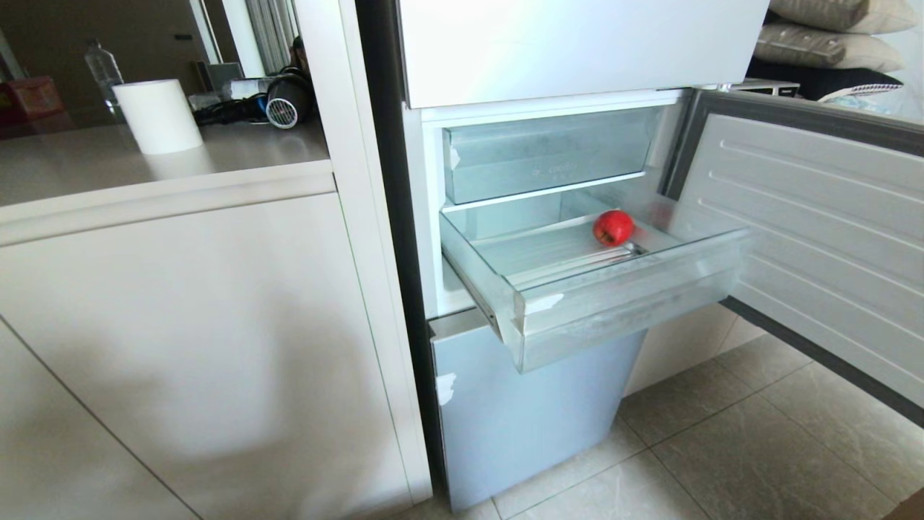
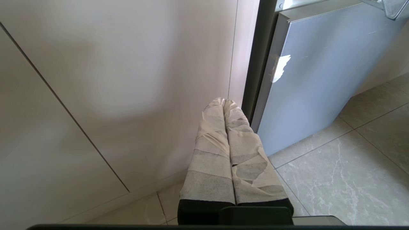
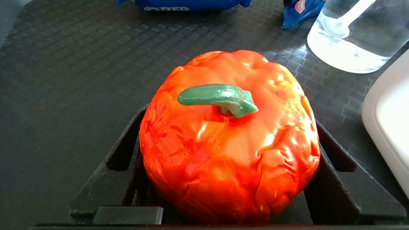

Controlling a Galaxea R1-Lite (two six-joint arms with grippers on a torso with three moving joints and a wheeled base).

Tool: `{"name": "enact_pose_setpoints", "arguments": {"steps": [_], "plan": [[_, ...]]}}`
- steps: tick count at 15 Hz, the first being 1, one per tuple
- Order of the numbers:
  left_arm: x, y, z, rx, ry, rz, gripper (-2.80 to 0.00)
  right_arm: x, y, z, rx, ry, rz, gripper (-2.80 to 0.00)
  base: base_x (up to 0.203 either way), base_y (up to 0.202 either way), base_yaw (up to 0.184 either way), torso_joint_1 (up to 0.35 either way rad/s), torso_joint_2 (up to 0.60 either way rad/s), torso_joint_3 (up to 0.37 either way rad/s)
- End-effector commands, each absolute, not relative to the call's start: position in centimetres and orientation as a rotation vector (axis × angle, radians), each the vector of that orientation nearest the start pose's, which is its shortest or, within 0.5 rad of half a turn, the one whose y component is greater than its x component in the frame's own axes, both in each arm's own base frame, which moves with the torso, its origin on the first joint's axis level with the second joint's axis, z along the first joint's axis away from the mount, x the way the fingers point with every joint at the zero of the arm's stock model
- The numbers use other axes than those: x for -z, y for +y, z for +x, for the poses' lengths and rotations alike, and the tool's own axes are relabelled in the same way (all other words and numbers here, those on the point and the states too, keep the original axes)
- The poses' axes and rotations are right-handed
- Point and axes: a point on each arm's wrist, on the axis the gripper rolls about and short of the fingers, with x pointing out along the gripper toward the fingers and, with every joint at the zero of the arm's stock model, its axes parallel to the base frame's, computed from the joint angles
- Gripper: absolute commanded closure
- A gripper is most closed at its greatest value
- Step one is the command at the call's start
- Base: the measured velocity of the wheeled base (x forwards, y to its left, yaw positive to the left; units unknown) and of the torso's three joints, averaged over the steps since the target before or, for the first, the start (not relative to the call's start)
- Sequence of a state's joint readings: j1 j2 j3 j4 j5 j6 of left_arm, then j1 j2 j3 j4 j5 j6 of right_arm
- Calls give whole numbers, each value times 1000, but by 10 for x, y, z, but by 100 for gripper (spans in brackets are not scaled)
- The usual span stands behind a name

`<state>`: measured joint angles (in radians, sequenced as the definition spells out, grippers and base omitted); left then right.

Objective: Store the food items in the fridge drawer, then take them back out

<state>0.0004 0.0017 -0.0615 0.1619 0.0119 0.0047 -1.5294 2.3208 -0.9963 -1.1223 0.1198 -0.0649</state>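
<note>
1. Right tool (image 3: 230, 127): black jaws sit against both flanks of a wrinkled red-orange fruit (image 3: 223, 159) with a green stem, which rests on a dark textured mat (image 3: 64, 80). It looks gripped, but I can't tell how firmly
2. Left tool (image 2: 224, 102): taped fingers pressed together, empty, parked low by the cabinet front (image 2: 111, 80)
3. Fridge drawer (image 1: 628, 289) is pulled out below the upper bin (image 1: 548, 152). One small red fruit (image 1: 613, 227) lies in it, towards the back right
4. Risk: slip on lift. The skin is glossy and creased and the jaws hold low on a rounded body, so it could squirt out or roll
5. Risk: mat clutter. An Oreo pack (image 3: 185, 4), a clear bottle (image 3: 348, 41) and a white object (image 3: 389, 127) are near, and a dropped fruit or a wide swing could knock the bottle
6. Risk: drawer entry. The tall frosted front could catch a low approach, so come in from above
7. Risk: a hard drop could send it rolling into the small red fruit in the drawer
8. The open fridge door (image 1: 830, 238) crowds the right side and could clip the arm
</note>
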Motion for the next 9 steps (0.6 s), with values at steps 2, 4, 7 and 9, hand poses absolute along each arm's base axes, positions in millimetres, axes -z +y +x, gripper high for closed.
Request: {"name": "enact_pose_setpoints", "arguments": {"steps": [2, 4, 7, 9], "plan": [[-76, 0, -28, -13, 103, 5, 0, -58, -418, 20, 1397, 175, 88, 0, 0, 0, 0, 0, 0, 0], [-76, 0, -28, -12, 104, 5, 0, -71, -409, 20, 1394, 160, 77, 0, 0, 0, 0, 0, 0, 0], [-76, 0, -28, -13, 103, 5, 0, -99, -383, 20, 1377, 136, 58, 0, 0, 0, 0, 0, 0, 0], [-76, 0, -28, -13, 104, 5, 0, -112, -359, 20, 1347, 131, 62, 0, 0, 0, 0, 0, 0, 0]]}}
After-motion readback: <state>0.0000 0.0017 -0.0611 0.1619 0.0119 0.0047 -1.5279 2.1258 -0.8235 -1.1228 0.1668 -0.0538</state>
